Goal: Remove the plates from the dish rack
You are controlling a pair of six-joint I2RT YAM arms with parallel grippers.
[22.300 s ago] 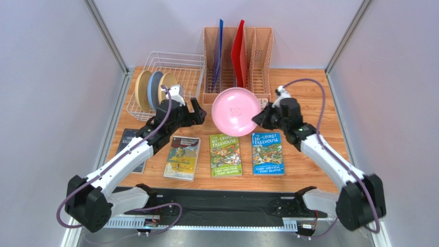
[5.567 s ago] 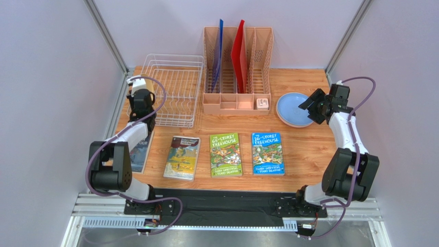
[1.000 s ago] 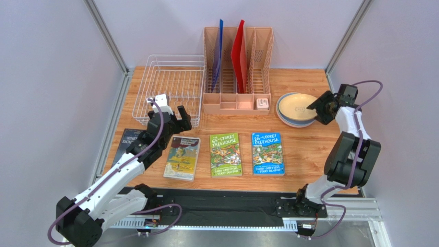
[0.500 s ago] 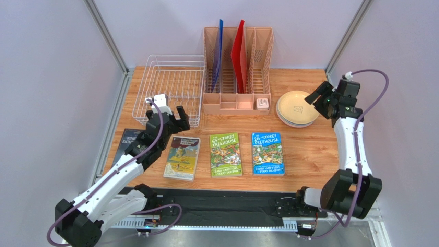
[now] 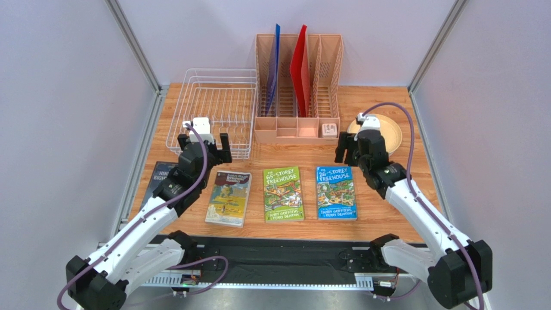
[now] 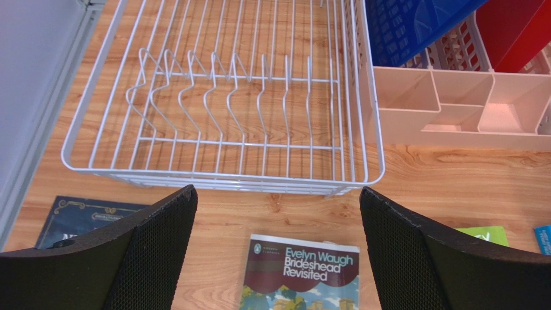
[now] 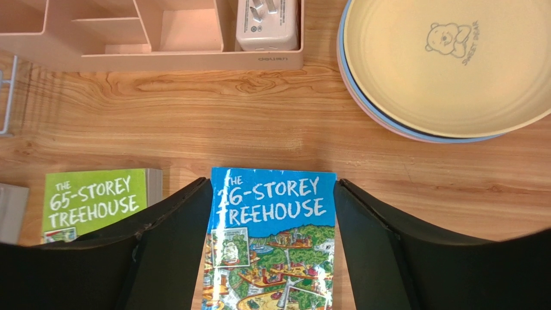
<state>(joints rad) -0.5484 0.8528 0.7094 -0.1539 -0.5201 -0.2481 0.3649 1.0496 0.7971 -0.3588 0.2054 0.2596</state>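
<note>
The white wire dish rack stands at the back left with nothing in it. The plates lie stacked flat at the back right. A tan plate with a bear print is on top, with blue and pink rims showing under it. My left gripper hangs open just in front of the rack's near edge, holding nothing. My right gripper is open and holds nothing. It hovers over the top of the blue book, left of and nearer than the stack.
A peach slotted organizer holds upright blue and red sheets behind the centre. A white adapter sits in its front tray. Several books lie in a row: a dark one, Brideshead Revisited, a green one and a blue one.
My right arm has drawn back from the plate stack and swung left and nearer, over the blue book, its jaws wider. The left gripper has shifted slightly.
</note>
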